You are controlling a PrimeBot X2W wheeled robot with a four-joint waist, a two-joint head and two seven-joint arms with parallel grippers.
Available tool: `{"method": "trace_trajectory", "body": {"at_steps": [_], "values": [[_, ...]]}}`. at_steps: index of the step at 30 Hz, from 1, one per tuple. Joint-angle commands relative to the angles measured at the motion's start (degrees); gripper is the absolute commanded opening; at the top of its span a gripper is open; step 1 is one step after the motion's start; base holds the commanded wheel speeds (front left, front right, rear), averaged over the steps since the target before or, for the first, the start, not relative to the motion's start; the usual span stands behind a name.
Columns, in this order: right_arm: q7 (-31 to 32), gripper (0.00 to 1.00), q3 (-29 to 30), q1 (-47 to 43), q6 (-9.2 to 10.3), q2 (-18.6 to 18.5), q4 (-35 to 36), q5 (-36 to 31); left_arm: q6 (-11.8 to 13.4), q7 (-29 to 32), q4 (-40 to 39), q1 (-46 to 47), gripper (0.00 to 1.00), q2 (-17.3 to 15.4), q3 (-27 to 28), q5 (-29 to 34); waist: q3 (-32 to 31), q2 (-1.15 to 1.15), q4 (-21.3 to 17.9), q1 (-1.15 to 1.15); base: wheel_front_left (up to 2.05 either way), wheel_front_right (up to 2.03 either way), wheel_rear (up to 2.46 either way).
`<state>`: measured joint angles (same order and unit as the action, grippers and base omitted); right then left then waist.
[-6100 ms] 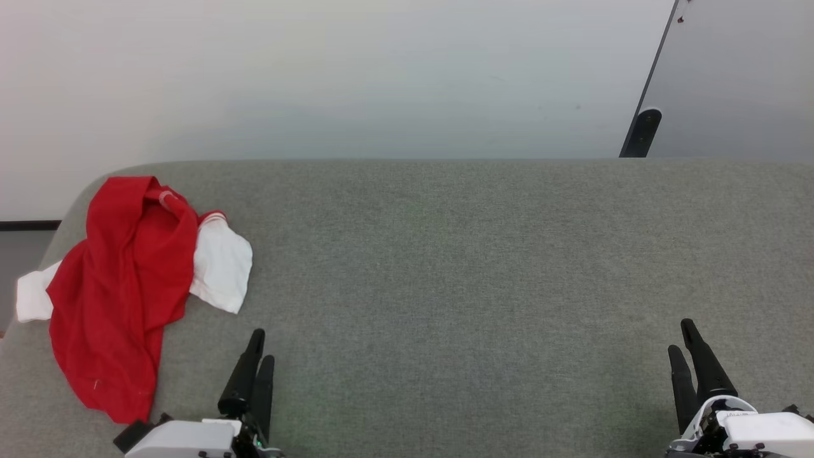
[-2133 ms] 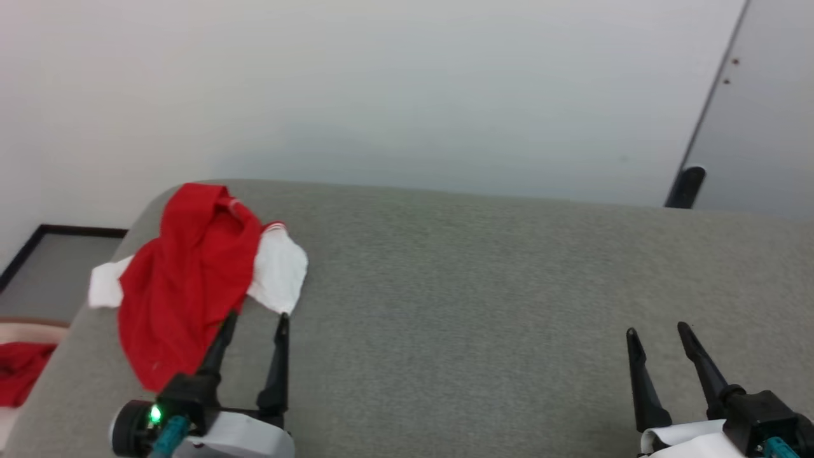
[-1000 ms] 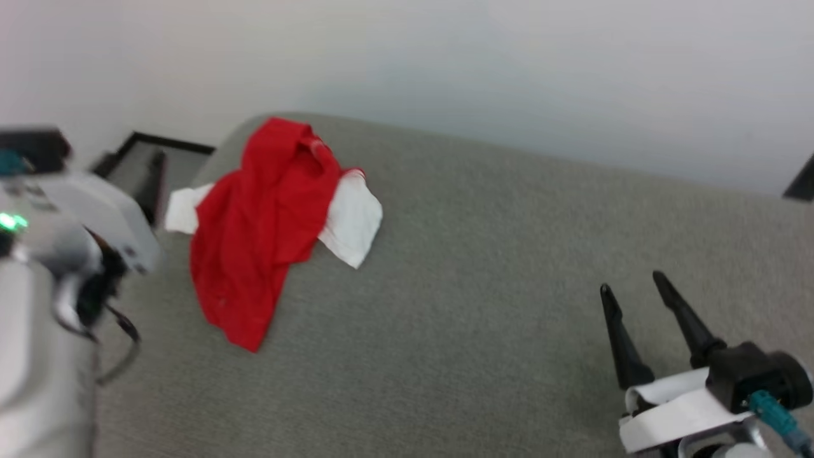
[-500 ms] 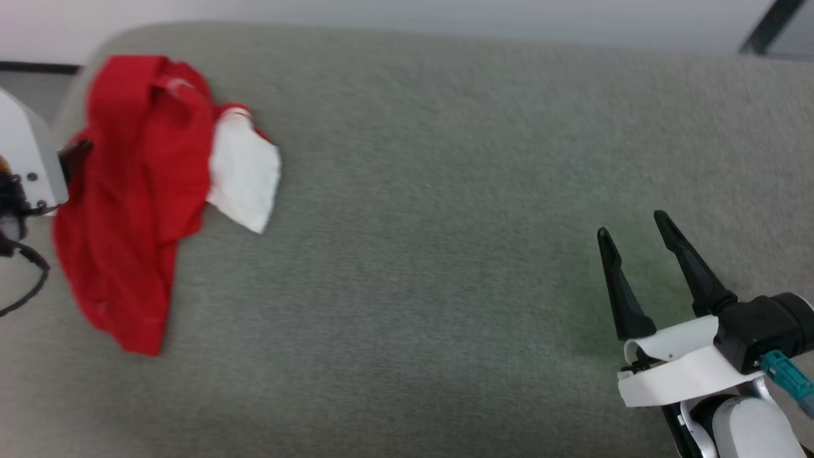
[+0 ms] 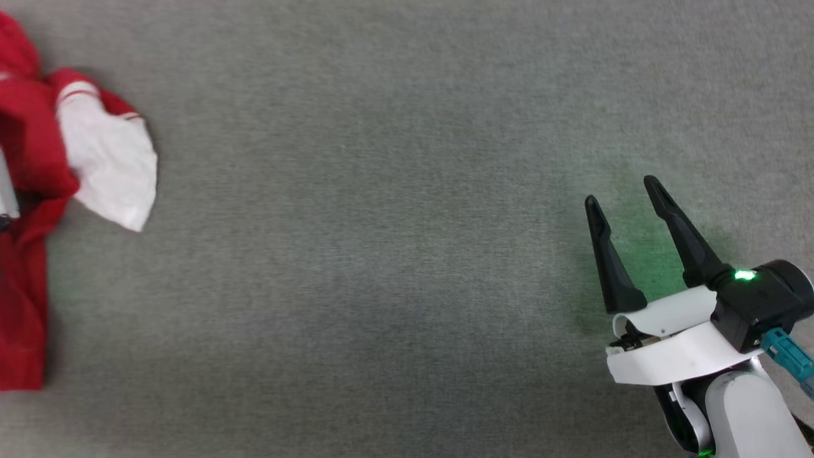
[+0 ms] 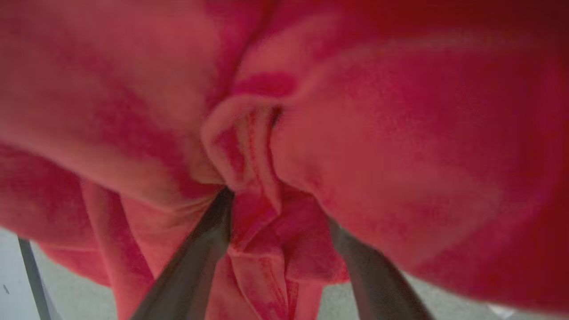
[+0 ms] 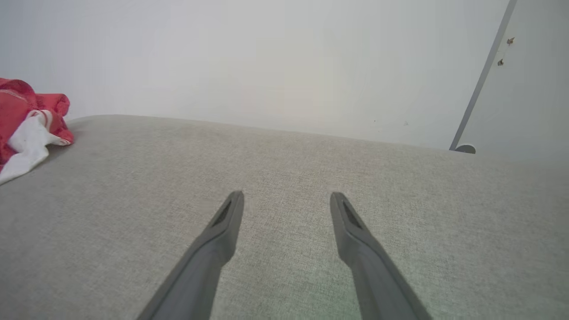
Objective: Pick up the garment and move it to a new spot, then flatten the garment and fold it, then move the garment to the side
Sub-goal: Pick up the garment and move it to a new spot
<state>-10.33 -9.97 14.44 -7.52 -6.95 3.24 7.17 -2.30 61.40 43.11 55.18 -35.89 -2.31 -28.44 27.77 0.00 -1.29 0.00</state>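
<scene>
The shirt (image 5: 38,127) was cut off by the left edge of the head view, so most of its body was out of sight. In the left wrist view it was a close red blur, and the tips of the left gripper (image 6: 279,206) were buried in its folds, fingers (image 6: 200,258) spread apart with a bunched ridge of cloth between them, not clamped. The shirt lay crumpled at the far left of the grey cushion (image 5: 381,254), red, with one white sleeve (image 5: 111,168) splayed out and striped trim at its seam. At lower right the right gripper (image 5: 620,191) stood released above bare cushion.
</scene>
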Motion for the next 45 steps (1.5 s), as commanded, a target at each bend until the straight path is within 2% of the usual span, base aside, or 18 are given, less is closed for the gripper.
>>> {"method": "trace_trajectory", "body": {"at_steps": [1, 6, 7, 8, 9, 16, 19, 21, 29, 35, 41, 45], "values": [[0.0, 1.00, -0.2, 0.6, 0.06, 0.2, 0.3, 0.6, 0.8, 0.5, 0.6, -0.1, 1.00, 0.3, -0.2, -0.1, 3.2, 0.00, -3.0, 0.00, 0.00, 0.00, 0.00], [0.4, 1.00, -0.3, 1.3, 0.06, 0.4, 0.6, 0.8, 2.1, 0.1, 1.6, -1.8, 1.00, 1.2, -0.1, -0.4, 3.9, 0.00, -3.3, 0.00, 0.00, 0.00, 0.00], [0.4, 1.00, -0.2, 1.4, 0.06, 0.4, 0.6, 0.8, 2.4, 0.1, 1.9, -2.0, 0.73, 1.5, 0.0, -0.7, 3.8, 0.00, -3.3, 0.00, 0.00, 0.00, 0.00], [0.5, 1.00, -0.1, 1.5, 0.06, 0.5, 0.6, 0.8, 2.5, -0.1, 2.1, -2.2, 0.33, 2.0, 0.1, -1.1, 3.7, 0.00, -3.2, 0.00, 0.00, 0.00, 0.00], [0.6, 1.00, 0.0, 1.5, 0.06, 0.6, 0.5, 0.8, 2.9, -0.3, 2.2, -2.1, 0.00, 2.5, 0.4, -1.5, 3.5, 0.00, -3.0, 0.00, 0.00, 0.00, 0.00], [0.3, 1.00, 0.5, 0.5, 0.06, 0.8, -0.8, 1.1, 4.5, -1.1, -0.4, 0.0, 0.00, 2.1, 1.1, -1.6, -0.4, 0.00, -1.2, 0.00, 0.00, 0.00, 0.00], [0.0, 1.00, 0.5, -0.2, 0.06, 0.9, -1.9, 1.4, 4.3, -2.5, -2.2, 2.0, 0.00, 0.9, 0.7, -0.7, -3.2, 0.00, -0.2, 0.00, 0.00, 0.00, 0.00], [-0.2, 1.00, 0.2, -0.6, 0.06, 1.2, -2.7, 1.7, 3.8, -3.6, -3.1, 2.8, 0.00, -0.1, 0.3, 0.0, -5.4, 0.00, 0.3, 0.00, 0.00, 0.00, 0.00], [-0.8, 1.00, 1.3, -3.5, 0.06, 1.7, -5.6, 2.8, 0.2, -9.6, -4.9, 7.1, 0.00, -0.3, -2.5, 2.1, -15.2, 0.00, 2.5, 0.00, 0.00, 0.00, 0.00], [-0.9, 1.00, 2.0, -6.0, 0.06, 2.3, -7.0, 3.1, -2.0, -15.4, -6.2, 11.4, 0.00, 1.5, -4.9, 3.1, -21.7, 0.00, 3.8, 0.00, 0.00, 0.00, 0.00], [-1.0, 1.00, 2.2, -7.8, 0.06, 3.0, -7.7, 3.5, -2.4, -20.8, -7.7, 15.3, 0.00, 3.7, -7.5, 5.3, -26.7, 0.00, 4.5, 0.00, 0.00, 0.00, 0.00], [-1.1, 1.00, 2.9, -8.5, 0.06, 3.2, -7.7, 3.3, -3.0, -22.5, -8.6, 16.7, 0.00, 5.7, -8.4, 4.6, -28.4, 0.00, 4.5, 0.00, 0.00, 0.00, 0.00]]}}
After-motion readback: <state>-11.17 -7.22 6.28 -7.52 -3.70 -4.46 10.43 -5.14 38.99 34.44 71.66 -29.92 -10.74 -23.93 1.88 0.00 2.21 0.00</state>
